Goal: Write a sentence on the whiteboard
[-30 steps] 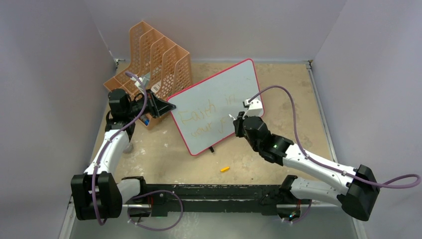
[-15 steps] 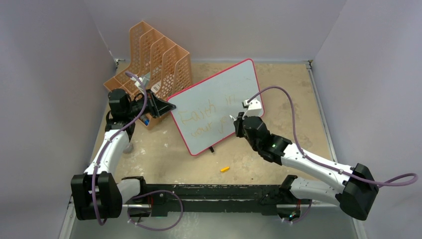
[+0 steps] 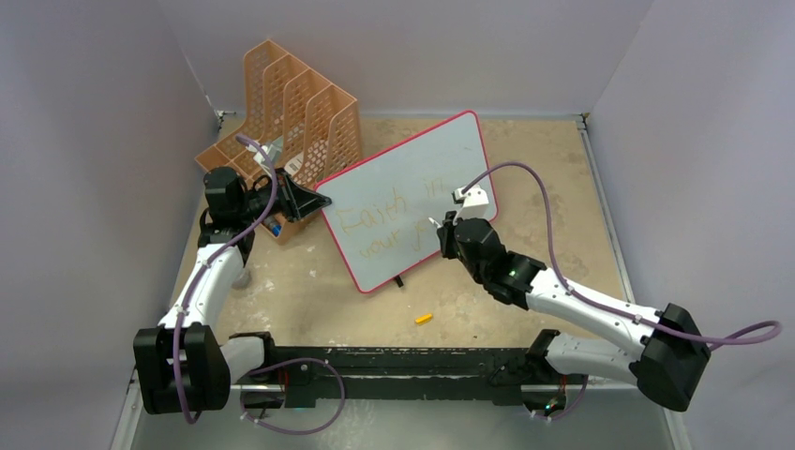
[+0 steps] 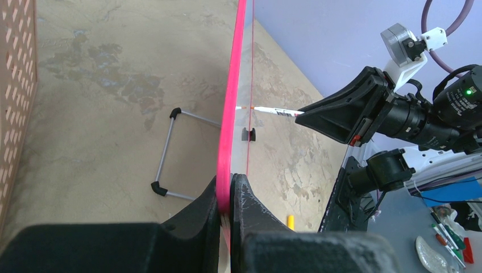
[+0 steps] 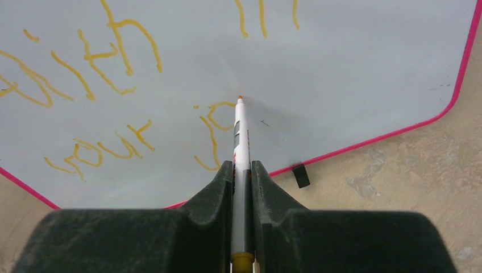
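Observation:
The whiteboard (image 3: pixel 412 187) stands tilted on the table, white with a pink frame. My left gripper (image 3: pixel 314 200) is shut on its left edge; in the left wrist view the pink rim (image 4: pixel 233 102) runs up from between the jaws of that gripper (image 4: pixel 229 190). The sentence (image 3: pixel 384 211) is in yellow-orange strokes, "Faith in" above "your jo" (image 5: pixel 113 51). My right gripper (image 5: pixel 242 170) is shut on a white marker (image 5: pixel 241 142). The marker's orange tip touches the board at the top right of the "o". The marker (image 4: pixel 273 111) meets the board nearly square on.
An orange file rack (image 3: pixel 300 122) stands behind the left gripper. A yellow marker cap (image 3: pixel 424 319) lies on the table in front of the board. The board's wire stand (image 4: pixel 170 153) props it from behind, and a black foot (image 5: pixel 301 175) sits at its lower edge.
My right arm has shifted slightly left and away, carrying the marker tip a little along the board. The left arm and the board have not moved.

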You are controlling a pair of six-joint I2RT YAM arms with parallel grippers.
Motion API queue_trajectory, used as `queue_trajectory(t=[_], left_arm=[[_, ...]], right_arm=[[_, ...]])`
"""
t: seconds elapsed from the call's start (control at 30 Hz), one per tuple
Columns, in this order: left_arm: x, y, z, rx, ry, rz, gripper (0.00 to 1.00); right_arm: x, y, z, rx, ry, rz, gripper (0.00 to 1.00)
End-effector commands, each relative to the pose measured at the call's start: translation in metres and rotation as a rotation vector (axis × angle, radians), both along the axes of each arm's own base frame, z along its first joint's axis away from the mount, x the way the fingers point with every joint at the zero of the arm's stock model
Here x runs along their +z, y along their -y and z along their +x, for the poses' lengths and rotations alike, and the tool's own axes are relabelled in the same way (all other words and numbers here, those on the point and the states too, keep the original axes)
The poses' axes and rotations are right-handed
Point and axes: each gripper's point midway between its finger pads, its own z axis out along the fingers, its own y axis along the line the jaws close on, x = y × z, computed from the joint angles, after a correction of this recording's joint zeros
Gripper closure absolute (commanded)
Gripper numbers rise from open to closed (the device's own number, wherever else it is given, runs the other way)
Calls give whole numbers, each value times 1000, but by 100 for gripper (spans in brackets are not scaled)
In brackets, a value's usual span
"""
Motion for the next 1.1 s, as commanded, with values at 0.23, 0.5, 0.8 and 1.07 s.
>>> queue_trajectory(t=[0.23, 0.5, 0.8, 1.07], left_arm=[[11, -6, 12, 21, 117, 52, 100], [11, -7, 12, 20, 117, 52, 100], [11, -6, 12, 20, 117, 52, 100], [11, -7, 12, 23, 116, 53, 100]], right_arm=[[5, -4, 7, -3, 26, 22, 100], [1, -3, 7, -7, 17, 9, 100], [-5, -2, 3, -2, -7, 9, 100], [-8, -1, -2, 5, -26, 10, 100]])
